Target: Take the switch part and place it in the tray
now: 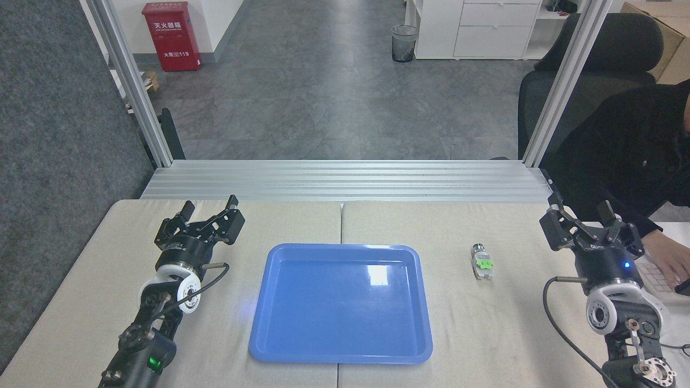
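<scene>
1 switch part (pixel 482 263), 1 blue tray (pixel 340 353), 2 grippers, left (pixel 208 209) and right (pixel 582 214), 1 person's hand (pixel 666 257), 1 red cabinet (pixel 171 36), 1 bin (pixel 404 43).

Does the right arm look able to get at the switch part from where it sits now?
Probably yes. The right gripper is open, and only bare table lies between it and the switch part, which lies apart from the tray.

Glossy blue tray (pixel 340 345), green-banded white-grey switch part (pixel 482 262), beige table (pixel 485 334), red cabinet (pixel 171 35)
</scene>
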Motion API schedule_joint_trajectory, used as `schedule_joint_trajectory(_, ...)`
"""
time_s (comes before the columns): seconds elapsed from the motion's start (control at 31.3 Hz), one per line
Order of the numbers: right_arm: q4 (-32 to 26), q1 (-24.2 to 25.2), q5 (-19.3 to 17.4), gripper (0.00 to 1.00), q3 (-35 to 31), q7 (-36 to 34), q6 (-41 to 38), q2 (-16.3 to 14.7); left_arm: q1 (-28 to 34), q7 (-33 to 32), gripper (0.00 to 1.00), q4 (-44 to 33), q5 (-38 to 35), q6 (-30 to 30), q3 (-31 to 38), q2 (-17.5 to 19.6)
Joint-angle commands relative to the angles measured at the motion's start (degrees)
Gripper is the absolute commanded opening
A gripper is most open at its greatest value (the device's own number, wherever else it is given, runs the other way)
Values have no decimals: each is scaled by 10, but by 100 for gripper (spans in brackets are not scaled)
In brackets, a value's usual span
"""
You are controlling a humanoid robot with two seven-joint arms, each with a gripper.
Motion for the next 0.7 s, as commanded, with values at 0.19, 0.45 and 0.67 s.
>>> schedule_joint_trajectory(0.19, 0, 0, 0, 100, 1, 1, 0, 0, 0, 0, 100, 0, 0, 0, 0, 0)
schedule_joint_trajectory(0.45, 0, 0, 0, 100, 1, 1, 1, -1, 0, 0, 100, 0, 0, 0, 0, 0)
schedule_joint_trajectory(0.67, 0, 0, 0, 100, 1, 1, 1, -2, 0, 0, 100, 0, 0, 0, 0, 0)
